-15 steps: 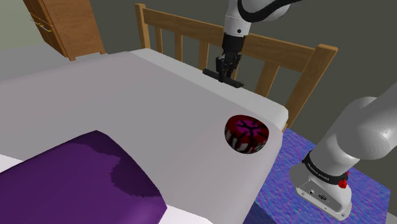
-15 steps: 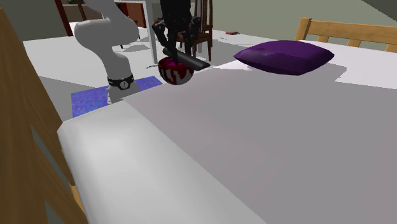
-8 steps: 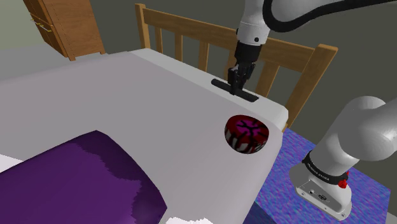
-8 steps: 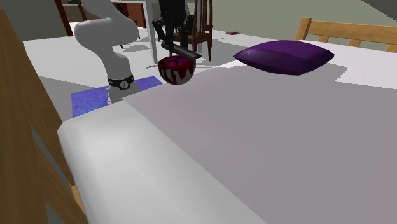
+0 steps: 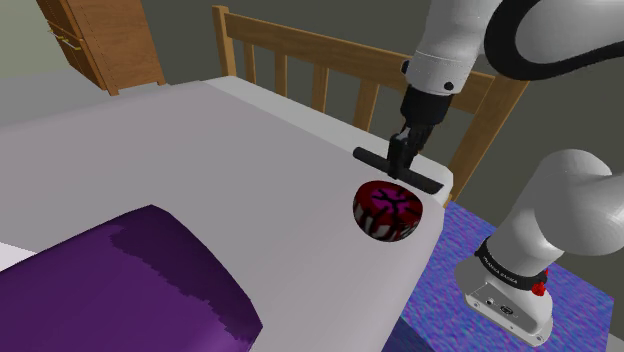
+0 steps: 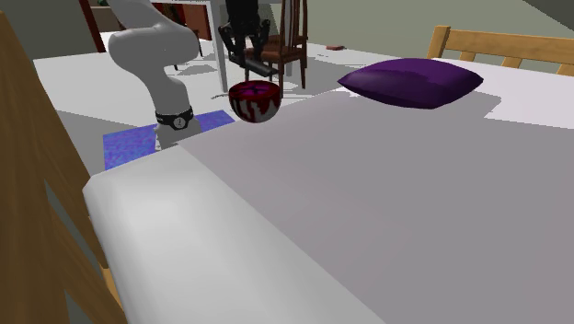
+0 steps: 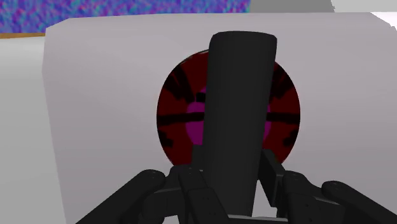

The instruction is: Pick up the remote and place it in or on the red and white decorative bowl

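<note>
- A bedroom scene: a wide bed under a pale grey cover [image 5: 250, 160] takes up the middle of the shoulder view, with a slatted light-wood bed rail [image 5: 300, 60] at twelve o'clock, a plump purple pillow [image 5: 130, 280] at seven o'clock and a mottled blue-violet rug [image 5: 450, 290] on the floor at five o'clock.
- The round red and white decorative bowl with dark markings [image 5: 388, 211] sits on the cover close to the bed's corner, near the edge.
- The all-black two-finger gripper [image 5: 400, 165] hangs at twelve o'clock of the bowl, and its fingers are clamped on the middle of a long, flat black remote [image 5: 425, 184].
- In the second exterior view the remote [image 6: 260, 68] is in the air at twelve o'clock of the bowl [image 6: 255, 100], apart from its rim, with the gripper [image 6: 244, 41] above it.
- From the wrist, the remote [image 7: 240, 95] runs straight out from the gripper [image 7: 232, 184] across the bowl's dark red inside [image 7: 175, 114].
- Judged from this, the pick-up is done and the placing step is in hand, with the remote lined up over its target.
- The next move calls for a straight descent until the remote meets the bowl, then parting the fingers. The remote looks likely to lie across the rim, so a low, centred release matters.
</note>
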You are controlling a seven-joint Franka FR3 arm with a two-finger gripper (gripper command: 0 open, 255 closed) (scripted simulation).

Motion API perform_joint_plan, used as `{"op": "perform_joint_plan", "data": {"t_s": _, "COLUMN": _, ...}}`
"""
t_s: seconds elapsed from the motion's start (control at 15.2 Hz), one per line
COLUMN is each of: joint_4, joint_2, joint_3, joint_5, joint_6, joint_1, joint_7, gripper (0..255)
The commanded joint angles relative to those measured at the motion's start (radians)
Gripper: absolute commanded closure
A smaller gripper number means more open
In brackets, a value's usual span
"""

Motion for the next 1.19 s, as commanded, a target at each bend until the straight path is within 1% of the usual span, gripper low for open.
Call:
{"op": "perform_joint_plan", "data": {"t_s": 0.0, "joint_4": -0.027, "joint_2": -0.061, "joint_3": 0.027, "joint_5": 0.030, "joint_6": -0.029, "joint_1": 0.032, "joint_7": 0.040, "gripper": 255}}
{"op": "perform_joint_plan", "data": {"t_s": 0.07, "joint_4": -0.036, "joint_2": -0.081, "joint_3": 0.035, "joint_5": 0.039, "joint_6": -0.038, "joint_1": 0.042, "joint_7": 0.052, "gripper": 255}}
{"op": "perform_joint_plan", "data": {"t_s": 0.79, "joint_4": -0.173, "joint_2": -0.053, "joint_3": 0.077, "joint_5": 0.085, "joint_6": 0.125, "joint_1": 0.061, "joint_7": 0.036, "gripper": 255}}
{"op": "perform_joint_plan", "data": {"t_s": 1.12, "joint_4": -0.173, "joint_2": -0.053, "joint_3": 0.077, "joint_5": 0.085, "joint_6": 0.125, "joint_1": 0.061, "joint_7": 0.036, "gripper": 255}}
